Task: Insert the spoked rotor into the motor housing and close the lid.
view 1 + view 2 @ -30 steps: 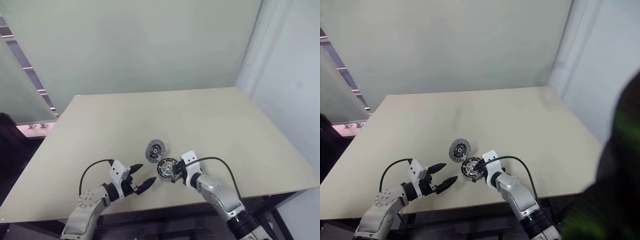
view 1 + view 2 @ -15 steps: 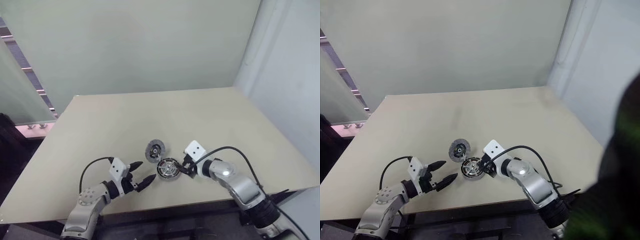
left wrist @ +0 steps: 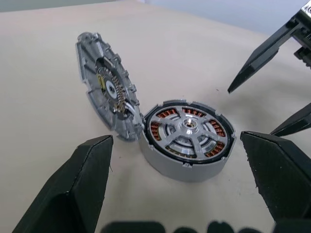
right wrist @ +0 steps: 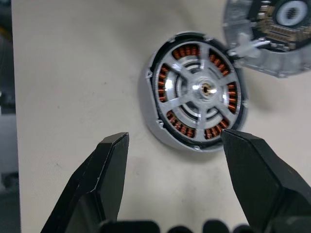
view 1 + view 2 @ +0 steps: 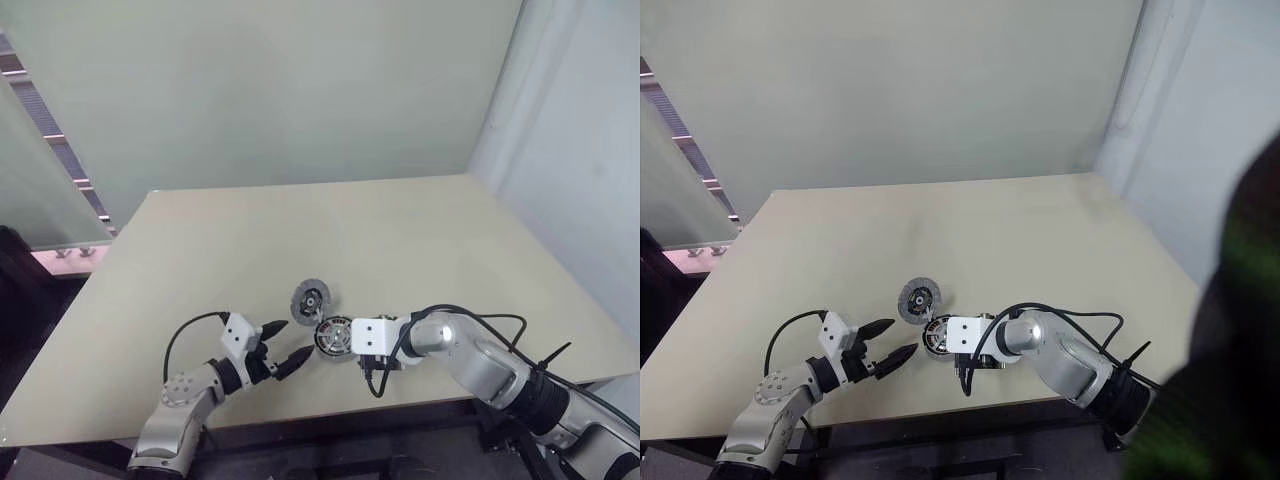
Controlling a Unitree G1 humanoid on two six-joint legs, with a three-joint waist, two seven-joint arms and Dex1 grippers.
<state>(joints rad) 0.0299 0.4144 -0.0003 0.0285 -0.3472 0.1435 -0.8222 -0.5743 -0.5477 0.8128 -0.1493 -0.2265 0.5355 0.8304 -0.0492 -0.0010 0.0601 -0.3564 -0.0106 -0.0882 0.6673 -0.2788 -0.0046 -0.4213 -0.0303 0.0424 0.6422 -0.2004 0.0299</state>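
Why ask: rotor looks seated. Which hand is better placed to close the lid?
Probably the left hand: open, it faces the tilted lid beside the housing. The right hand hangs over the housing, in the lid's path.

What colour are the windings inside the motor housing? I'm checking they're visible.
Copper-orange, seen between silver spokes in the motor housing; clearest in the right wrist view.

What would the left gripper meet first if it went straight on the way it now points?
Probably the round grey motor housing with the silver spoked rotor seated over its copper windings. It lies on the table centred ahead of the open left gripper; the tilted grey lid leans to one side.
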